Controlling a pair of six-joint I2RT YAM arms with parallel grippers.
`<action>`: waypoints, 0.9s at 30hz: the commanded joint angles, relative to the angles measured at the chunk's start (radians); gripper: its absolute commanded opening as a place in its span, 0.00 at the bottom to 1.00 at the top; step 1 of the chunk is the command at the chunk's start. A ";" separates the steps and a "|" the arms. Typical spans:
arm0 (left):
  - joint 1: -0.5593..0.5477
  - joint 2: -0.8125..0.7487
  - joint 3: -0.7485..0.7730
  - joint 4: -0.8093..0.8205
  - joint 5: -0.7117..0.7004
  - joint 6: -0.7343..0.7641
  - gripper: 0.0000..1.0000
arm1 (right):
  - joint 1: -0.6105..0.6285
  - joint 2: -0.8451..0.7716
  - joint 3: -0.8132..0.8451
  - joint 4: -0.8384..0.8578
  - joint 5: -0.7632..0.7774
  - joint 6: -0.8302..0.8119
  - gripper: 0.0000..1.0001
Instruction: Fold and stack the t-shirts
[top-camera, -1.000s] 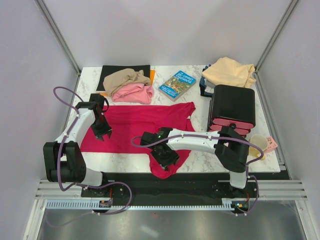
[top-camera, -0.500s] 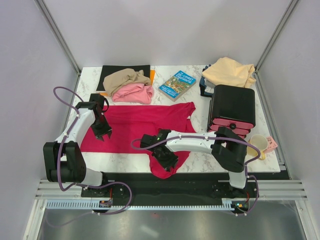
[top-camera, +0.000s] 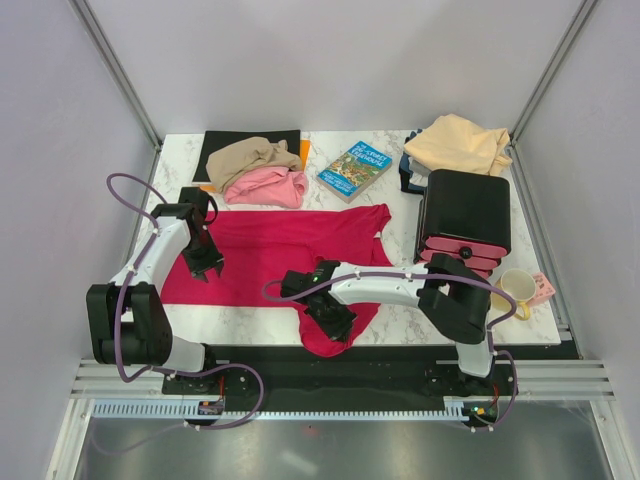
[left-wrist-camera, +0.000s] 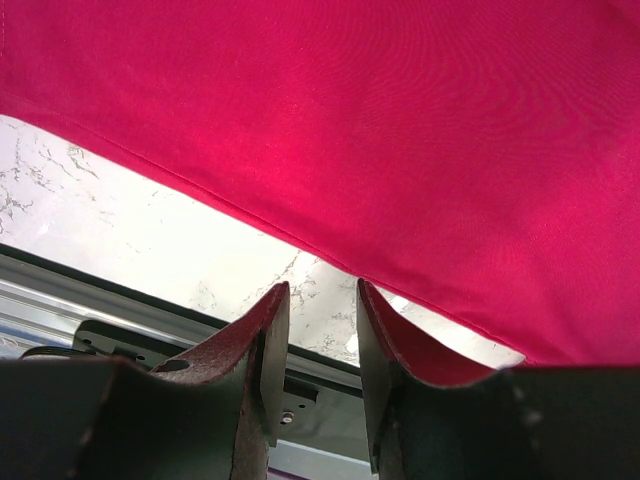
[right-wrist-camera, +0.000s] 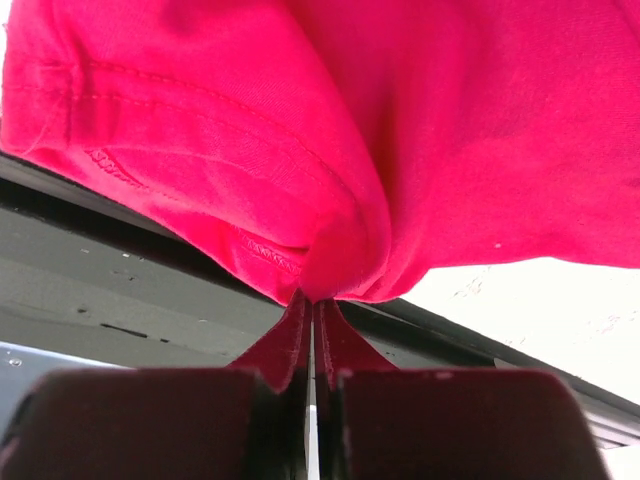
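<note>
Right gripper (right-wrist-camera: 312, 305) first: pressed tight together on a bunched fold of the crimson t-shirt (top-camera: 280, 250), close to a stitched hem, at the near edge of the table (top-camera: 240, 320), with some cloth reaching over that edge. Left gripper (left-wrist-camera: 322, 300) with jaws apart and nothing between them, fingertips just beside the near hem on the left part of the same shirt; touching the cloth or not, cannot tell. Rest of this shirt spread mostly flat across the middle of the marble top, with its far side already folded in lengthwise. Looks like the near side is next to be folded in. Further back on the left, the pink t-shirt (top-camera: 265, 187) and the tan-brown t-shirt (top-camera: 245, 155), both crumpled and touching each other, the tan one partly on a black mat (top-camera: 225, 138). In the far right corner the peach-cream t-shirt (top-camera: 458, 143), loosely heaped behind a black drawer unit (top-camera: 465, 215), with a blue book (top-camera: 355, 170) between the two groups. So far only the far side of the crimson one folded in, nothing stacked, no pile started. Left to do, most probably: finish the crimson one, then fold the other three and put all four in one stack
</note>
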 joint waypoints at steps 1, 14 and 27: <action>0.004 -0.005 0.031 0.020 -0.011 0.033 0.40 | 0.005 0.010 -0.002 0.008 0.001 -0.002 0.00; 0.135 0.007 0.007 -0.028 -0.160 -0.040 0.43 | -0.018 -0.087 0.113 -0.116 0.126 -0.032 0.00; 0.270 0.089 -0.010 -0.011 -0.198 -0.070 0.54 | -0.162 -0.103 0.202 -0.170 0.172 -0.131 0.00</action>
